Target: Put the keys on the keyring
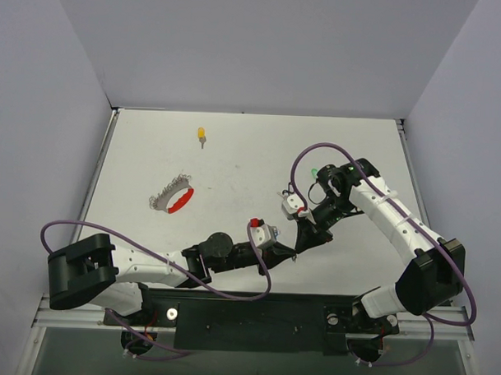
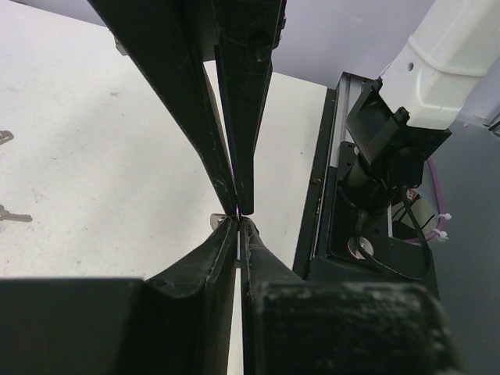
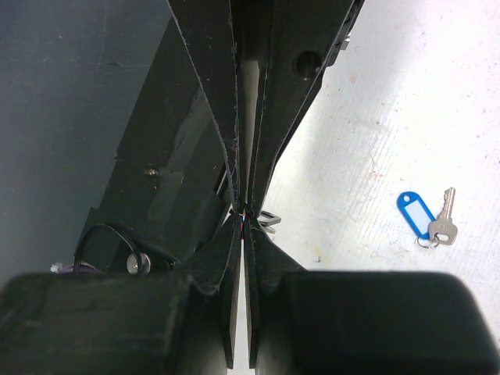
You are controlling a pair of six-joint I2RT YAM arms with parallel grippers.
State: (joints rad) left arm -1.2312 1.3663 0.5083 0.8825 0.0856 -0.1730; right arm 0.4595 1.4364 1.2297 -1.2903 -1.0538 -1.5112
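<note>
Right fingers [image 3: 212, 262] nearly shut, left fingers [image 2: 195, 262] too, tip to tip; whether they pinch anything cannot be told. Pale walls [image 1: 239, 47], white tabletop [image 1: 260, 155] around. Only overhead shows the red-arced wire keyring [image 1: 181, 202], well left of the fingers; only the right wrist shows a blue-tagged silver key [image 3: 418, 215].

Your left arm [image 1: 149, 266] lies low along the near edge, running from its base toward 10 o'clock in the top view, then bending back at the elbow toward 3 o'clock, and the left gripper [image 1: 291, 251] points the same way. Your right arm [image 1: 397, 221] climbs from its base toward 2 o'clock, bends at the elbow toward 10 o'clock, then folds at the wrist so the right gripper [image 1: 305, 237] aims toward 7 o'clock. The two grippers meet tip to tip. The right one's fingers [image 3: 223, 266] are nearly shut. The left one's fingers [image 2: 205, 262] show a hairline slit, and you cannot tell whether they are fully closed.
</note>
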